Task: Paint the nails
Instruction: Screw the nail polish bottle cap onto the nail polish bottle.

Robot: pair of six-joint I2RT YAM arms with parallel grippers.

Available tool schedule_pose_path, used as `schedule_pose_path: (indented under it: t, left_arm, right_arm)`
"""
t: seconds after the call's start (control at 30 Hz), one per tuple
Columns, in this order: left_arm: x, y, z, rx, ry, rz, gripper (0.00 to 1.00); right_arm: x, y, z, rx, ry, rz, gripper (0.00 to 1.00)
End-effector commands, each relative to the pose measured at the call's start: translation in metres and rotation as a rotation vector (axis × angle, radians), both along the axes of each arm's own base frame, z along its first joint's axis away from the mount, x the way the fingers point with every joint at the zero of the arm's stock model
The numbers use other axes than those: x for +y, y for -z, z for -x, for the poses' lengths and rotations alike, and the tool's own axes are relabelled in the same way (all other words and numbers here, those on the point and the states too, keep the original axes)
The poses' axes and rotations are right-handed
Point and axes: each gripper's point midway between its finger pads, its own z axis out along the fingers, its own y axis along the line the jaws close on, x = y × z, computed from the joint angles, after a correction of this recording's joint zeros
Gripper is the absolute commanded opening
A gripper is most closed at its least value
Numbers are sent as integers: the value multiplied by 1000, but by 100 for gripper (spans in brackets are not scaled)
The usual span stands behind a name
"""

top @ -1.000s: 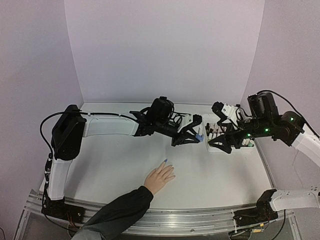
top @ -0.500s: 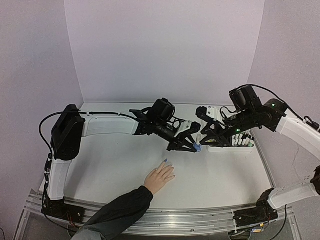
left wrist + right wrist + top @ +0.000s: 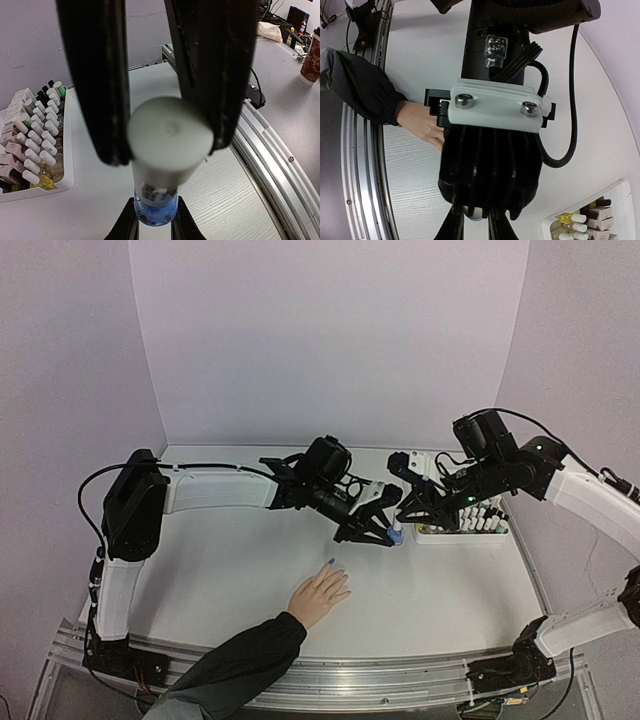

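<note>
While the white, faintly wood-grained worktop (image 3: 230, 570) is crossed from its left edge by the white-shelled left arm, a light-skinned hand (image 3: 320, 595) is laid flat and palm down close to the middle of the near edge. A dark, creased fabric sleeve (image 3: 235, 665) reaches to its wrist. The nails (image 3: 330, 562) are found at the fingertips, pointed toward the far edge. One is seen coated blue, and the others are too small to be judged.

Just beyond those fingertips, over the middle of the worktop, the left claw (image 3: 167, 150) is clenched on a bottle (image 3: 156, 207). Its thin black tips are set against either side of the bottle, below the smooth, round white cap (image 3: 170, 132). A printed band sits below the cap, and below that a rounded body of glossy blue glass. Whether the base rests on the worktop cannot be told.

The right claw (image 3: 474, 222) is closed on the same bottle higher up, its broad, flat-sided, matte black fingers set against the white cap. Seen from the right wrist, the back of the left claw is a ribbed black housing. A white plate is fixed to it by two screws, and a thick black cable loops beside it.

Near the right edge, a shallow white plastic tray (image 3: 69, 150) is packed with rows of small bottles (image 3: 37, 145). Most have white cylindrical caps, with a few black or green ones.
</note>
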Motion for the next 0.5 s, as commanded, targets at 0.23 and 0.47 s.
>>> schedule_pose_path:
  t: [0.23,0.47]
  left_arm:
    - [-5,-51,0,-49,8,101,0]
    - [-6,-50,1,-47,11,99,0]
  right_arm:
    - [4,-6,-11,-17,40,-18,22]
    - [10,-6,-14,-4,39,-38,28]
